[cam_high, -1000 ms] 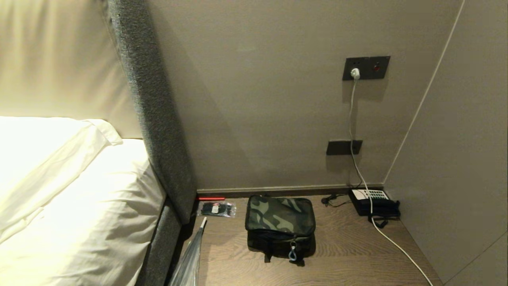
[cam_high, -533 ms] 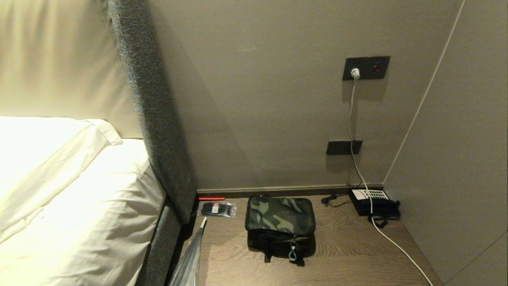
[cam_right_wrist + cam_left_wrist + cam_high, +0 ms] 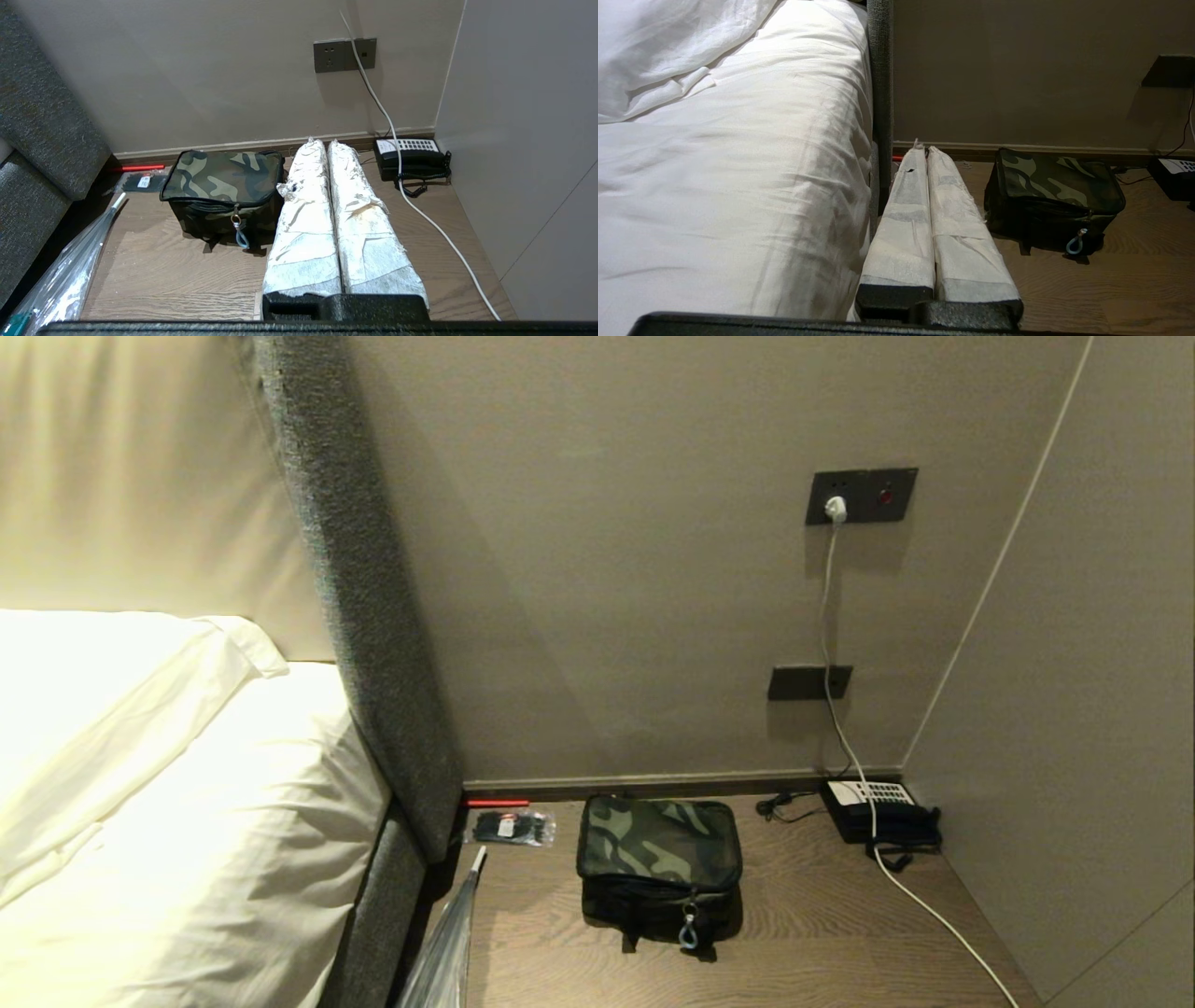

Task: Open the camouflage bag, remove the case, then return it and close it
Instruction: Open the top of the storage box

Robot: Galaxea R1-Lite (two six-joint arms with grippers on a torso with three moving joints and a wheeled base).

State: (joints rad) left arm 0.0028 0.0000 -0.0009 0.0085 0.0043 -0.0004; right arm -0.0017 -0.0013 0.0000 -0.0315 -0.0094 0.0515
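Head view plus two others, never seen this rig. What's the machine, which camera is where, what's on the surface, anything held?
It is a two-armed wheeled robot. One picture comes from its head, looking down at a wooden surface beside a bed. The other two come from cameras on each wrist, behind the wrapped fingers. On the surface: the camouflage bag, zipped shut, a telephone and a white cable. The left tool and right tool are both shut and hold nothing.

Left tool (image 3: pixel 927 151): taped fingers (image 3: pixel 903 224) pressed together, nothing between them. Right tool (image 3: pixel 324 142): fingers (image 3: pixel 364 224) likewise together, empty. Neither arm in head view.
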